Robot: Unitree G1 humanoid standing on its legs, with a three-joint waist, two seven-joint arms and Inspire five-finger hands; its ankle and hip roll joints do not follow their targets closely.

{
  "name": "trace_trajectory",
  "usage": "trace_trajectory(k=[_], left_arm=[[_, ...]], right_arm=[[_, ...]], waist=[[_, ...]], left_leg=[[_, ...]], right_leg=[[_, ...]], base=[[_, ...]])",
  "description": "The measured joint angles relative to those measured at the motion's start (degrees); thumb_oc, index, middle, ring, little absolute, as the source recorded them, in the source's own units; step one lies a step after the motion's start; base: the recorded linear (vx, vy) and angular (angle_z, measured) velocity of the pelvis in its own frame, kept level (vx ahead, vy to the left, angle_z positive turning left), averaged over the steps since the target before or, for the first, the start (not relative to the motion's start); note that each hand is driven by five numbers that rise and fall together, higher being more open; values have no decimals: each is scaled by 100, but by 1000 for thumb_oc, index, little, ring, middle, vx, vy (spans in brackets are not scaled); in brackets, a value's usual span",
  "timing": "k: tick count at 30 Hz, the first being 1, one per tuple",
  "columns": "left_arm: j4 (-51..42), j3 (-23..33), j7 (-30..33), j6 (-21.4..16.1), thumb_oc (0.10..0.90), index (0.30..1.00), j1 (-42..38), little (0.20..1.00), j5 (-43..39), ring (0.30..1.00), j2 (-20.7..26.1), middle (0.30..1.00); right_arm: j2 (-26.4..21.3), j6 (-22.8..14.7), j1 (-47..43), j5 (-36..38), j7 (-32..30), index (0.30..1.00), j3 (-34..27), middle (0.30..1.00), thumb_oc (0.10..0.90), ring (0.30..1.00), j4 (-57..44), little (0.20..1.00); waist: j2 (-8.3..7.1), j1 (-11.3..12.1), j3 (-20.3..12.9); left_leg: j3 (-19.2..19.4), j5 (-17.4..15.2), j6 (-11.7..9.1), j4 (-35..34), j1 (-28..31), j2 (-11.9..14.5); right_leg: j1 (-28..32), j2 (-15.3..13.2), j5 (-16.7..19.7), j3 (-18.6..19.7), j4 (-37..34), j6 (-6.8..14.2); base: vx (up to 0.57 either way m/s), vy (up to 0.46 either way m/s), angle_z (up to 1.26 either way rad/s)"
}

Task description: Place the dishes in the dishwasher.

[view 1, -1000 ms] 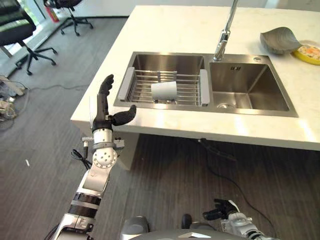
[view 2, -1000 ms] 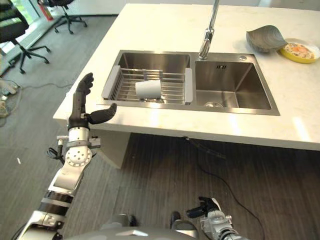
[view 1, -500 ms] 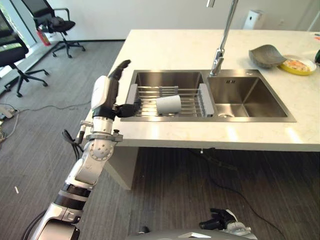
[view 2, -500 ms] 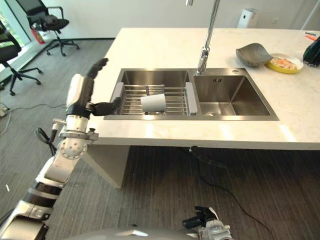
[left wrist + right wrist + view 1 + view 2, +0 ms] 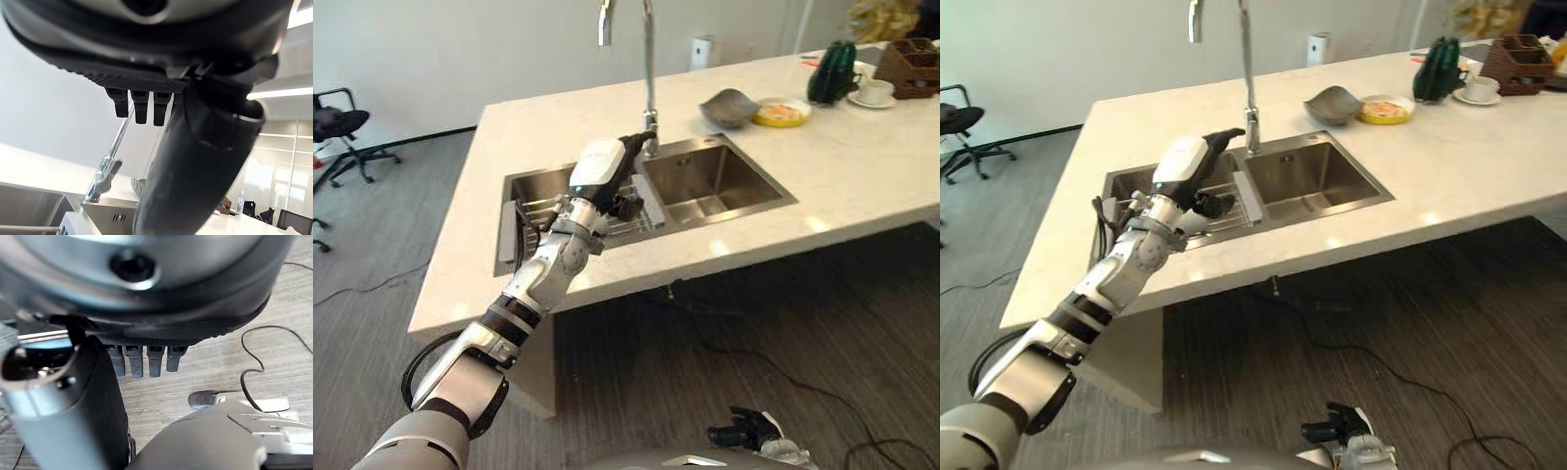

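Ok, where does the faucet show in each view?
Left eye view: faucet rises upper middle, behind the divider between the basins.
Right eye view: upper middle, same spot.
Left wrist view: standing at the sink's back rim.
Shared landmark: the steel sink.

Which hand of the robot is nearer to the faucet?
Left. The left hand is raised over the sink, just beside the faucet. The right hand hangs low near the floor, far from it.
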Motion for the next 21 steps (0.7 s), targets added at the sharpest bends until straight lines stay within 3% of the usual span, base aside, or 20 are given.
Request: trace_trajectory(k=[8,13,21], left_arm=[[884,-104,-106,340,800,900,0,900,-2,900,48,900],[1208,-90,-176,600,800,900,0,900,-16,900,140,900],[1500,-85,-160,658,800,900,-88,900,-60,900,105,900]], right_arm=[[-33,-7,1,2,25,900,-33,900,800,900,-40,900],[-16,-26,-11,5,65,900,-109,900,800,900,-104,900],[6,7,-56,4,122,900,-93,900,800,900,-115,900]], waist=[[39,22,69],[-18,38,232],[-66,34,263]], left_leg=[[171,-25,-45,0,-1,59],[274,-26,-46,27,4,64],[291,-38,-62,11,27,79]], right_leg=[[-101,55,11,164,-5,7],[-145,71,57,248,16,-36],[-135,106,59,247,13,-33]], base=[[-16,-17,-12],[-6,-26,-9],[-3,-8,-1]])
